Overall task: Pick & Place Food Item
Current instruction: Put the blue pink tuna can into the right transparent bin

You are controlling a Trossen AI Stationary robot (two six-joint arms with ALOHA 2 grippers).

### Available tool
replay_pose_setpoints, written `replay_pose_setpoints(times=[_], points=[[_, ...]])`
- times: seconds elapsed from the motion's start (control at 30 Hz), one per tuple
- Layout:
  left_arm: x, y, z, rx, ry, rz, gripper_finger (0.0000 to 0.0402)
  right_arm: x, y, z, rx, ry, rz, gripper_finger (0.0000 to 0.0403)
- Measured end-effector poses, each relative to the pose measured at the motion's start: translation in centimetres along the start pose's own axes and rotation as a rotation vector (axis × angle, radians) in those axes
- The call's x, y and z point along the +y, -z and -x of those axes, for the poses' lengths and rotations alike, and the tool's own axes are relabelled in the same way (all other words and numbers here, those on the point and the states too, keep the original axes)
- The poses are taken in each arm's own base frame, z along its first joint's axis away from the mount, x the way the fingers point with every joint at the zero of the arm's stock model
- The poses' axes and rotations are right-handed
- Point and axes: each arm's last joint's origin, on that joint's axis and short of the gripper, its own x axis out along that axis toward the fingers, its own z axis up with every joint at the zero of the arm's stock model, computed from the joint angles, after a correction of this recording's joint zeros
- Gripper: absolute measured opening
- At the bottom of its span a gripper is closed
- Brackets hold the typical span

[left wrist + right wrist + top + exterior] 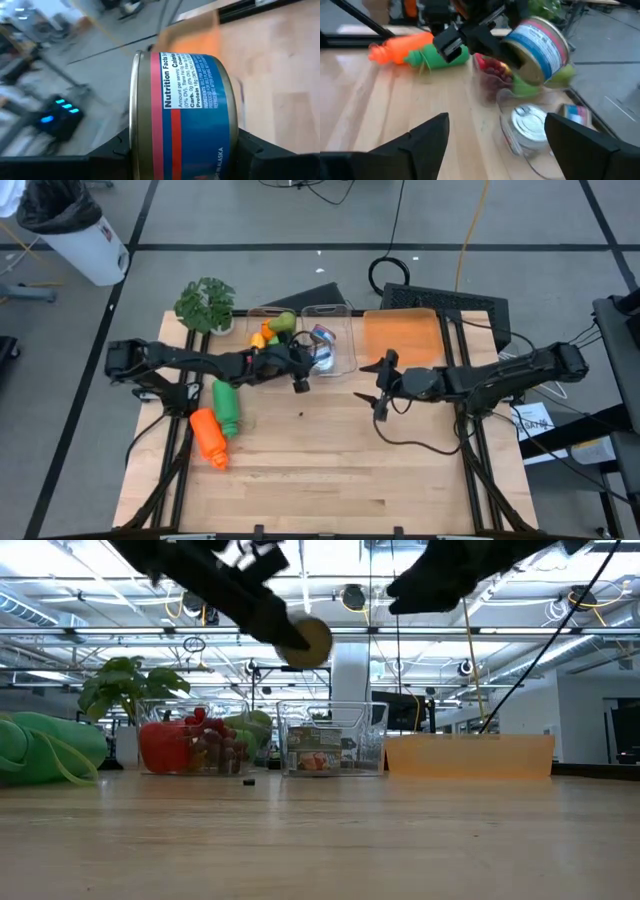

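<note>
Can point(185, 112) of food, clamped between the left gripper's point(300, 376) dark fingers point(272, 155), held clear above the wooden table point(330, 470) beside the clear bin point(335, 345); best kept level and squarely pinched, carried slowly over the clear bin, presumably the target, lowered before release; reads "Nutrition Facts", "Calories", "Protein", "ALASKA"; brand not legible; right gripper point(378, 395) nearby over mid-table, fingers point(420, 142) spread, holding nothing.

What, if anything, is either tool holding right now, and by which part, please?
The left tool holds a can in the air, gripped across its flat ends. The right tool is open and holds nothing.
</note>
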Motion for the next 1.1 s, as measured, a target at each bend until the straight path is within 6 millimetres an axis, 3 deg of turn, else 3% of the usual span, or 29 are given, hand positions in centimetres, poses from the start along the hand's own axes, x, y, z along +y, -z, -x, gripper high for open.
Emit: replay_pose_setpoints(times=[0.3,0.63,0.9,1.1], points=[[-1.1,3.2,-4.5,0.080,0.039,-0.011,0.0187,-0.5,0.0,0.4,0.006,0.037,0.027,0.0302],[-1.8,4.4,-5.8,0.135,-0.031,-0.119,0.0191,-0.9,1.0,0.0,0.028,0.053,0.035,0.0297],[-1.8,4.4,-5.8,0.140,-0.039,-0.149,0.0308,-1.4,1.8,-0.2,0.049,0.073,0.028,0.0295],[-1.9,4.3,-5.8,0.125,-0.030,-0.102,0.0339,-1.3,1.8,-0.2,0.050,0.071,0.029,0.0295]])
